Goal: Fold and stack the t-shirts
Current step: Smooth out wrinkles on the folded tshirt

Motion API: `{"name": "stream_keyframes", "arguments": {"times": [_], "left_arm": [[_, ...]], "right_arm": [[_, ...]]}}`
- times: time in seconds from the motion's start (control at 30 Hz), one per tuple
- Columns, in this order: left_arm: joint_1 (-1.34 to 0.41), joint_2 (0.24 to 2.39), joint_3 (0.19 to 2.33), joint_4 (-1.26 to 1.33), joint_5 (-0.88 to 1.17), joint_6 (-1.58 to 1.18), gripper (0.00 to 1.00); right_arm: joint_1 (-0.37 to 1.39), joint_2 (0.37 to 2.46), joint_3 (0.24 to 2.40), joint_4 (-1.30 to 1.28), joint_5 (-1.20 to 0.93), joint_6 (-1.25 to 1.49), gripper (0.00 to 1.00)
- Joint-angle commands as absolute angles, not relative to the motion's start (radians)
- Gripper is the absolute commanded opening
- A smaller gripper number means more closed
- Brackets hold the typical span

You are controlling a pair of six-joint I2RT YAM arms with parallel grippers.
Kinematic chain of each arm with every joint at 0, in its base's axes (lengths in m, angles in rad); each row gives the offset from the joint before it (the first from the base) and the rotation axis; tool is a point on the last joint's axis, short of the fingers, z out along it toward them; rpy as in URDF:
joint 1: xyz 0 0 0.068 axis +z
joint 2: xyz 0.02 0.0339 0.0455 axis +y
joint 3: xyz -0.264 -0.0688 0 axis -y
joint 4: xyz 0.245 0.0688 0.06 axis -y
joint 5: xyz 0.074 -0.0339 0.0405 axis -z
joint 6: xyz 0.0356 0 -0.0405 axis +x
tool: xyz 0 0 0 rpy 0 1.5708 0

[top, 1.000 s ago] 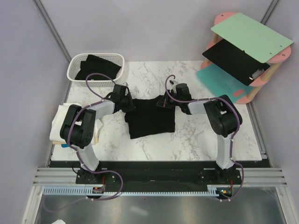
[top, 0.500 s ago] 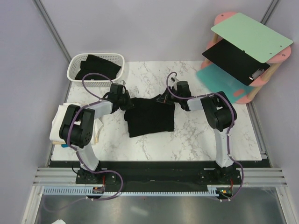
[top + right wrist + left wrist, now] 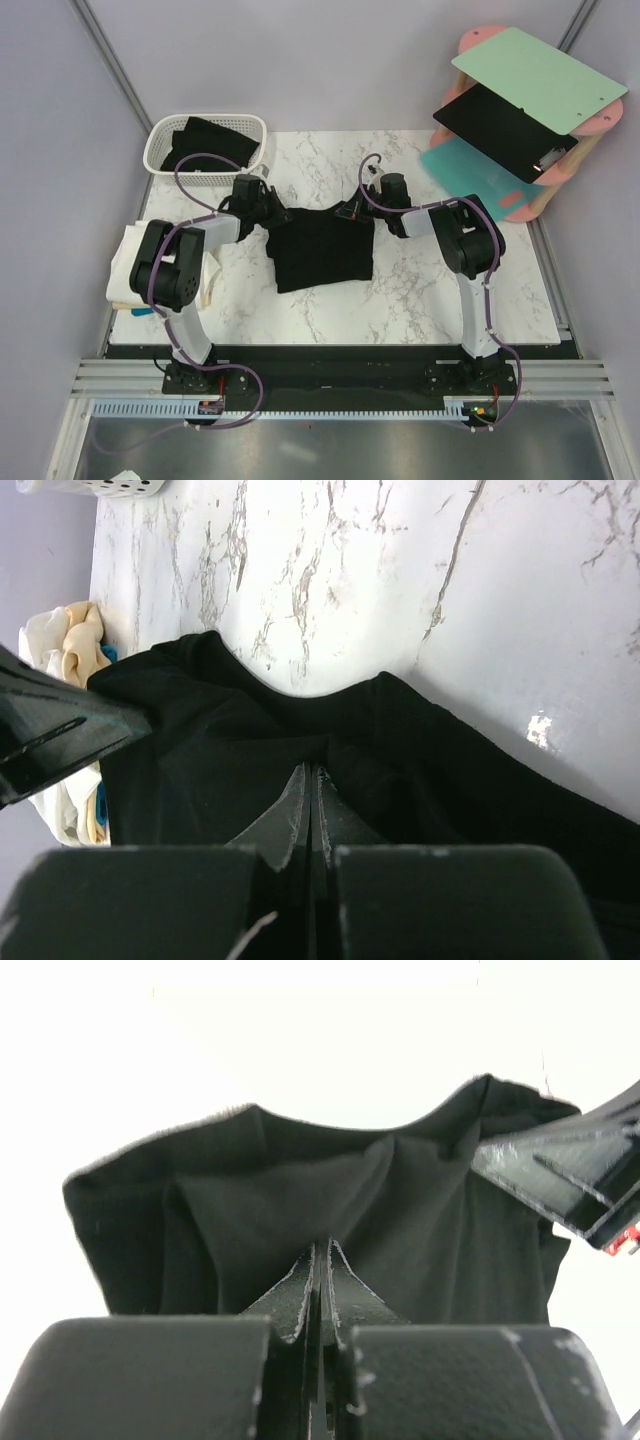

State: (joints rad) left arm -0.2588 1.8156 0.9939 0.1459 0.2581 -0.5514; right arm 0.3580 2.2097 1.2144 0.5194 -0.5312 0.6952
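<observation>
A black t-shirt [image 3: 322, 250] lies at the middle of the marble table [image 3: 440, 290]. The left gripper [image 3: 320, 1255] has its fingers pressed together on the shirt's far left edge. The right gripper [image 3: 310, 777] is clamped the same way on the far right edge. More black shirts [image 3: 215, 140] sit in the white basket [image 3: 160, 145] at the far left corner. A white and cream pile [image 3: 125, 270] rests at the table's left edge.

A black shirt [image 3: 322, 252] lies mid-table [image 3: 420, 290], folded roughly square, far corners bunched. More black cloth [image 3: 212, 140], probably shirts, fills the basket [image 3: 157, 148]. White and cream shirts [image 3: 122, 265] are piled at the left edge.
</observation>
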Motion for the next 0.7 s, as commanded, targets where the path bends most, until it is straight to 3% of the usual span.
{"name": "stream_keyframes", "arguments": {"times": [0.0, 0.4, 0.67], "left_arm": [[-0.223, 1.890, 1.052, 0.232, 0.305, -0.577, 0.02], [-0.153, 1.911, 1.051, 0.218, 0.253, -0.594, 0.02], [-0.164, 1.642, 0.999, 0.100, 0.249, -0.554, 0.02]], "right_arm": [[0.350, 2.260, 1.232, 0.506, -0.511, 0.676, 0.00], [0.342, 2.263, 1.204, 0.508, -0.505, 0.672, 0.00], [0.347, 2.123, 1.186, 0.439, -0.468, 0.617, 0.00]]}}
